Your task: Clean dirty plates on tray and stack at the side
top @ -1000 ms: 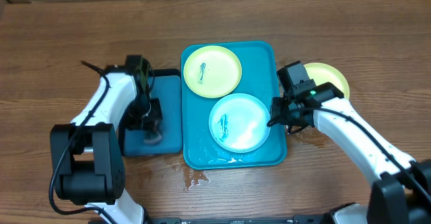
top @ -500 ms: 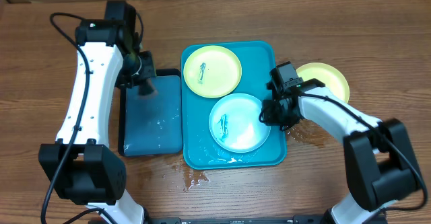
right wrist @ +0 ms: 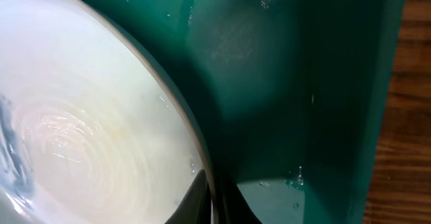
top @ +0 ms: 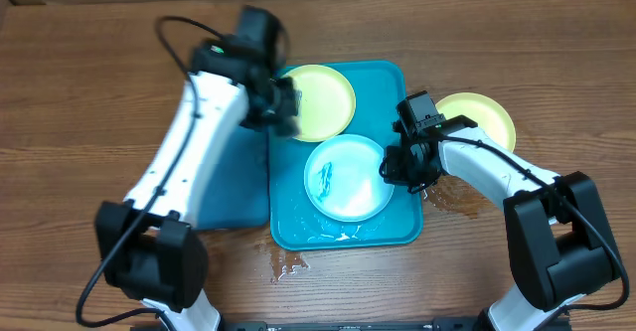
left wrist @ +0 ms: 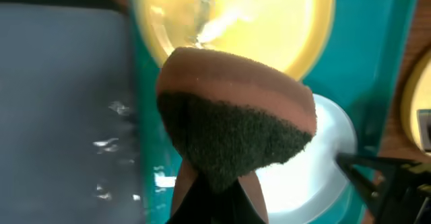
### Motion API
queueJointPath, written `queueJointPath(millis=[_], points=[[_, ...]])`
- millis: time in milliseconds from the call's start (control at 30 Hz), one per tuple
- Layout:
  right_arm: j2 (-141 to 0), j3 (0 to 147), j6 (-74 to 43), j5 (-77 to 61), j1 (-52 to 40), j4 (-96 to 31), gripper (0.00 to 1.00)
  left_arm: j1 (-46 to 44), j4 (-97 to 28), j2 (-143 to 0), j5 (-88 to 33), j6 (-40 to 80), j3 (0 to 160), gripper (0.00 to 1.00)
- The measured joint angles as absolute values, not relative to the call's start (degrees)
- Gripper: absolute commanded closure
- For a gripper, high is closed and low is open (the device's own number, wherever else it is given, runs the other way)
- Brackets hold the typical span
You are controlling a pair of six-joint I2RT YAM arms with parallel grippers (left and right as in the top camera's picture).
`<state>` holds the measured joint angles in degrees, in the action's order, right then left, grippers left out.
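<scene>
The teal tray (top: 387,78) holds a yellow-green rimmed plate (top: 320,100) at the back and a light-blue rimmed plate (top: 346,179) with a dark blue streak at the front. My left gripper (top: 281,110) is shut on a brown and dark green sponge (left wrist: 236,116) and hovers over the left edge of the yellow-green plate (left wrist: 229,15). My right gripper (top: 395,166) is shut on the right rim of the light-blue plate (right wrist: 81,130). A second yellow-green plate (top: 477,117) lies on the table right of the tray.
A smaller dark blue tray (top: 234,187) with water drops lies left of the teal tray. Water is spilled on the wood (top: 288,264) in front of the trays and beside the right arm.
My left gripper has swung right with the sponge, from the small dark tray to above the back plate. The light-blue plate has shifted slightly left in the right gripper's hold.
</scene>
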<state>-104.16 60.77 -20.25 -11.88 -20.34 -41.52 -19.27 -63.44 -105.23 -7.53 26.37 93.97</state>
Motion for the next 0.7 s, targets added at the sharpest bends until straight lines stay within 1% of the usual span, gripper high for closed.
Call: queueJointPath(millis=[167,333,500,700], points=[[-104.2,60.9,-21.0,-11.9,-20.3,-42.3,0.96,-26.4,-52.6,-105.2,-10.8,32.1,82.9,0.96],[-104.2,61.0,-21.3,-11.8,-20.3,-43.0,0.96,-30.0,-43.9,-105.2,-12.3,35.7,77.0,0.96],[-104.2,61.0,-21.4,-11.8,-20.3,-43.5,0.96,-29.6,-45.3,-105.3,-6.1,36.2,76.7,0.96],[-104.2,61.1,-21.6,-11.8,-20.3,-43.6,0.96,-28.8,-48.5,-108.3,-1.9,32.3,76.7,0.96]])
